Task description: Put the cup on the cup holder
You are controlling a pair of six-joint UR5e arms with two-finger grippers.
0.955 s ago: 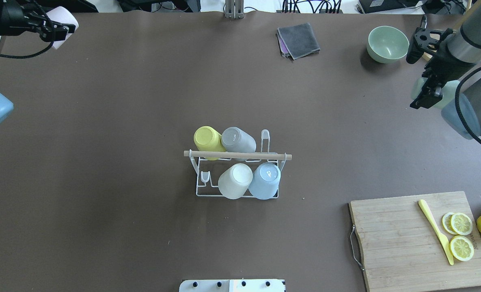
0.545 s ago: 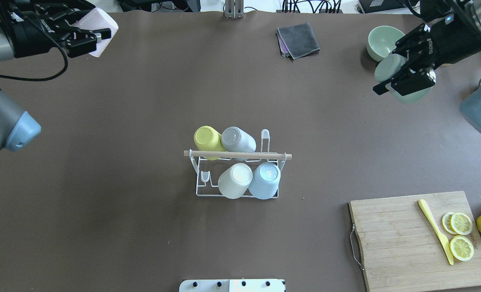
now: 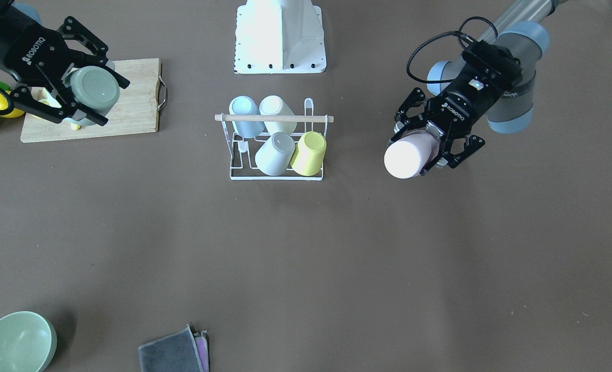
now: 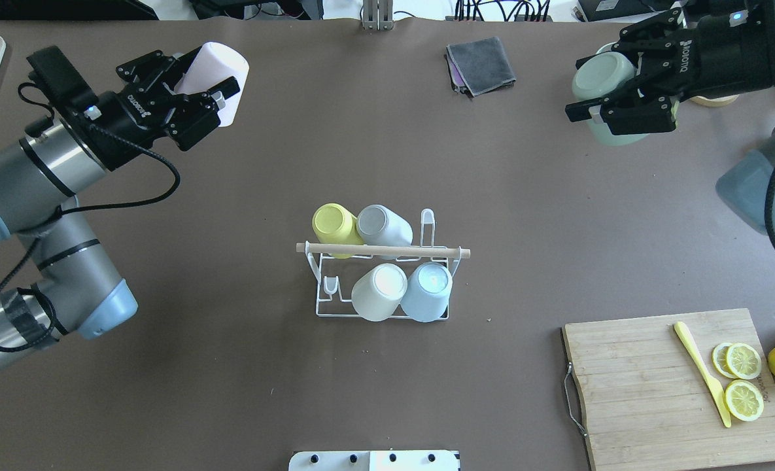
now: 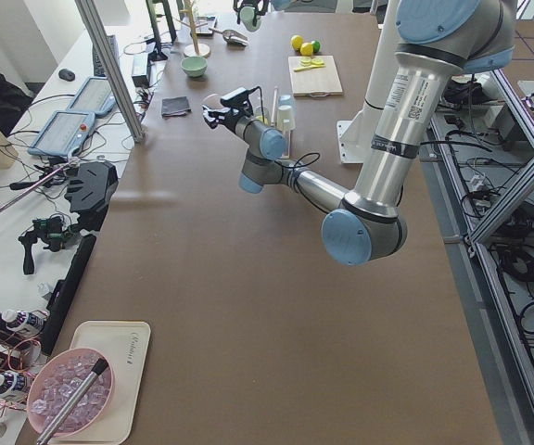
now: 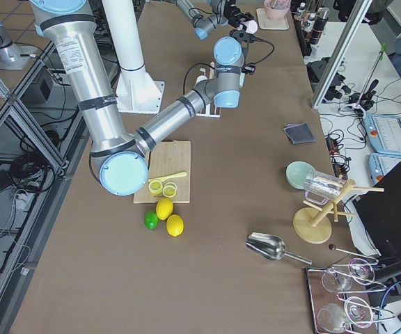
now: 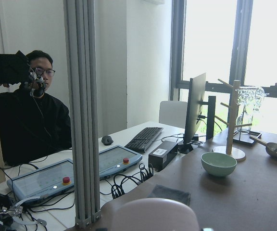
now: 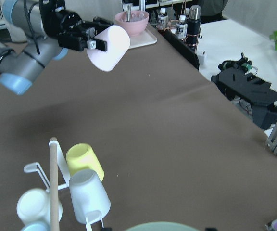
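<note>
The cup holder [image 4: 387, 250], a white wire rack with a wooden rod, stands at the table's middle and also shows in the front view [image 3: 275, 118]. Several cups hang on it: yellow, grey, white and blue. My left gripper [image 4: 204, 73] is shut on a pink cup [image 4: 220, 59], held in the air far left of and beyond the rack; the right wrist view shows that cup [image 8: 108, 45] too. My right gripper [image 4: 586, 91] is shut on a pale green cup [image 4: 606, 69], held in the air at the far right.
A wooden cutting board [image 4: 649, 392] with lemon slices and a yellow knife lies at the near right, with lemons beside it. A folded grey cloth [image 4: 481, 64] and a green bowl [image 3: 14, 343] lie at the far side.
Both arms have swung in from the table's far corners toward the middle, each with its cup. The left moved right and the right moved left. The rack has not moved.
</note>
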